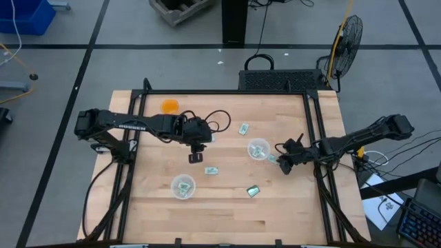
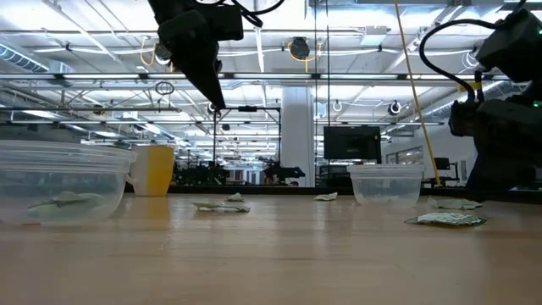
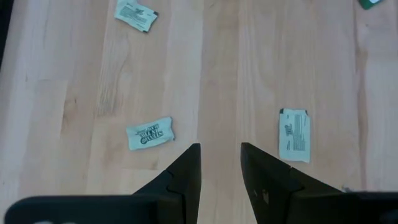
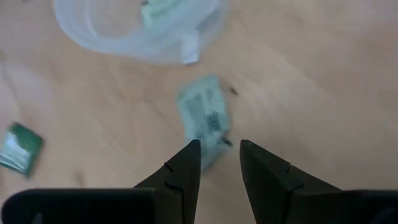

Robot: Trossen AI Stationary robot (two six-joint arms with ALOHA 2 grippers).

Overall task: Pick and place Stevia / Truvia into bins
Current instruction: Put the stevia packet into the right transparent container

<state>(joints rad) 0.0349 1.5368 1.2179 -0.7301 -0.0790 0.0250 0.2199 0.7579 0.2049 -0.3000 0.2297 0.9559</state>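
Observation:
Pale green packets lie flat on the wood: one (image 1: 243,129) toward the far side, one (image 1: 211,170) mid-table, one (image 1: 272,159) beside the right clear cup (image 1: 259,149), plus a dark green one (image 1: 253,191). A second clear cup (image 1: 183,186) stands nearer and holds packets. My left gripper (image 1: 196,157) hangs open well above the table (image 2: 216,102), over bare wood between two packets (image 3: 150,134) (image 3: 293,135). My right gripper (image 4: 221,152) is open and low, its fingertips at the near end of the packet (image 4: 202,118) beside the cup (image 4: 143,31). My right gripper's open fingers come slanting down from the table's right at the end of the pale packet (image 4: 208,140), which lies flat on the wood. Whether a fingertip (image 4: 186,162) touches it, I cannot tell.
An orange cup (image 1: 169,105) stands near the far left corner of the table. The black frame rails (image 1: 313,131) run along the table's left and right sides. Bare wood (image 1: 227,213) spreads along the near edge. A fan (image 1: 348,34) stands beyond the far right corner.

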